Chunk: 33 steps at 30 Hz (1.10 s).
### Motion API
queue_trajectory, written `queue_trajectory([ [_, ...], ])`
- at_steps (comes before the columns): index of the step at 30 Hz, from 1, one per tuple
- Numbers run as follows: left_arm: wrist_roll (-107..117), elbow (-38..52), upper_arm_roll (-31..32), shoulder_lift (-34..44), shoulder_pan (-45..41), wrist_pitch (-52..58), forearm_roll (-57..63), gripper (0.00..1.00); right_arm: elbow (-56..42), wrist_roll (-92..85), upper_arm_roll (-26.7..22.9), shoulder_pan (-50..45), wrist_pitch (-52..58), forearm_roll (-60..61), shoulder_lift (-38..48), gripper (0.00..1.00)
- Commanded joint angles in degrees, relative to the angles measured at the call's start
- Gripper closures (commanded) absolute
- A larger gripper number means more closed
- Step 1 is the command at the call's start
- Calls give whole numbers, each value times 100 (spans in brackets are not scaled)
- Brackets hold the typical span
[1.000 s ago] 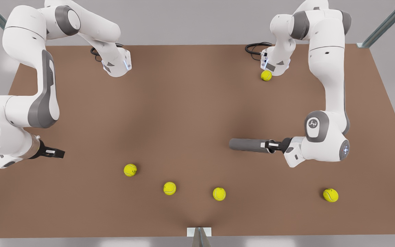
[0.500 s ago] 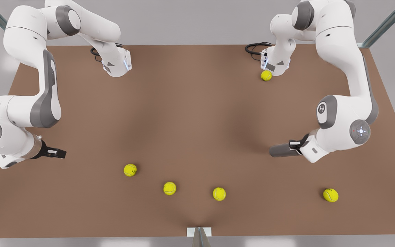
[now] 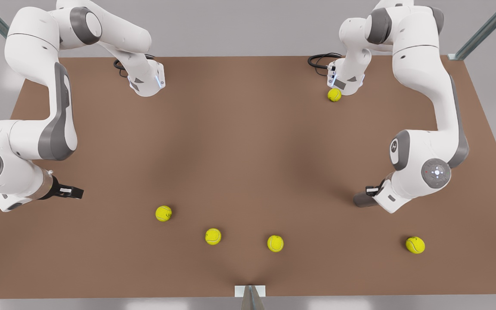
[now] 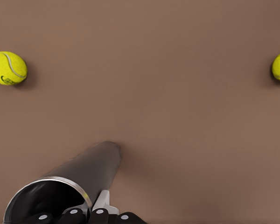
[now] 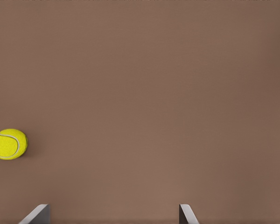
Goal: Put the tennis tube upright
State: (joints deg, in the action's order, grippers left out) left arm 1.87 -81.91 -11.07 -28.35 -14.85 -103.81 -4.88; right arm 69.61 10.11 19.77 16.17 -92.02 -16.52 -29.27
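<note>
The tennis tube (image 3: 361,199) is a grey cylinder at the front view's right, seen nearly end-on, so it stands steeply tilted over the brown table (image 3: 248,142). My left gripper (image 3: 373,191) is shut on its upper end. In the left wrist view the tennis tube (image 4: 91,168) runs from its silvery open rim down to the table, and the left gripper (image 4: 91,209) pinches the rim wall. My right gripper (image 3: 74,192) waits at the front view's left. Its open fingers (image 5: 37,214) hold nothing.
Several yellow tennis balls lie loose: three in a row near the front edge (image 3: 163,213) (image 3: 213,236) (image 3: 275,243), one at the front right (image 3: 415,245), one by the far arm base (image 3: 334,95). The right wrist view shows a ball (image 5: 8,143).
The left gripper has swung toward the front view's right with the tube, tipping it from lying flat to steeply tilted. The right arm has barely moved.
</note>
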Motion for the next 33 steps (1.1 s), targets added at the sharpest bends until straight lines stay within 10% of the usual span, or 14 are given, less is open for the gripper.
queue_trajectory([
  [1,-2,0,0,-21,0,1,-92,79,0,0,0,-9,0,0,1,0],
  [8,-11,0,17,-74,0,-43,-83,79,0,0,0,-9,-9,0,1,0],
  [10,-20,0,17,-83,0,-43,-75,14,0,0,0,-9,0,-9,1,0],
  [11,-20,9,17,-74,0,-43,-75,0,0,0,0,-9,-9,0,1,0],
  [33,-2,17,17,172,-18,317,172,0,-9,0,0,0,-18,-9,1,0],
])
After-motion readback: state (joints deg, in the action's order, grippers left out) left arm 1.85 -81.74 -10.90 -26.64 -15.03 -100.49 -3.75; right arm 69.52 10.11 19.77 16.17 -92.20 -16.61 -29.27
